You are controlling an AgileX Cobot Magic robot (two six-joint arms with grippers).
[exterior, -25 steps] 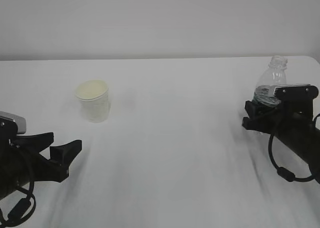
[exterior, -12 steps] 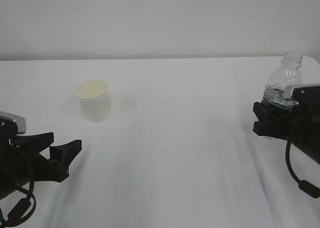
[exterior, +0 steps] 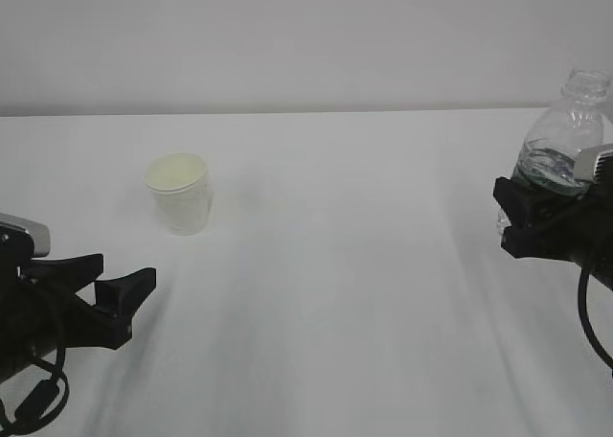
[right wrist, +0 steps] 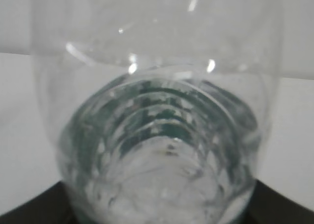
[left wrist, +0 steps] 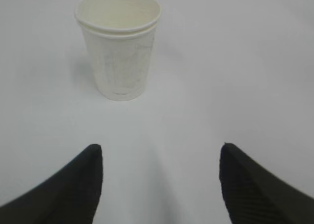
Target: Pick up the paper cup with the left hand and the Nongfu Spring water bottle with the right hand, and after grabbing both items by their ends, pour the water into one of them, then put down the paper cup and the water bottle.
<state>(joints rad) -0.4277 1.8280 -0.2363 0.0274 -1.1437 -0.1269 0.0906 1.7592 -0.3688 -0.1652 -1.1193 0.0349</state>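
Nearest, at the left front edge of the worktop [exterior: 335, 293], the left gripper [exterior: 115, 298] hovers low, jaws spread wide and empty. Just ahead of it the cup [exterior: 179, 192] stands upright, open white surface all around. Far right, almost at the frame's edge, the right gripper [exterior: 536, 221] has its jaws clenched round the bottle [exterior: 565, 135], upright, water [right wrist: 162, 150] low inside.

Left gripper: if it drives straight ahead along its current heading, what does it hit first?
Probably the paper cup. In the wrist view it stands upright ahead of the open left gripper, a little left of the centreline, with only bare table between. Being off-centre, it may meet the left finger rather than enter the gap.
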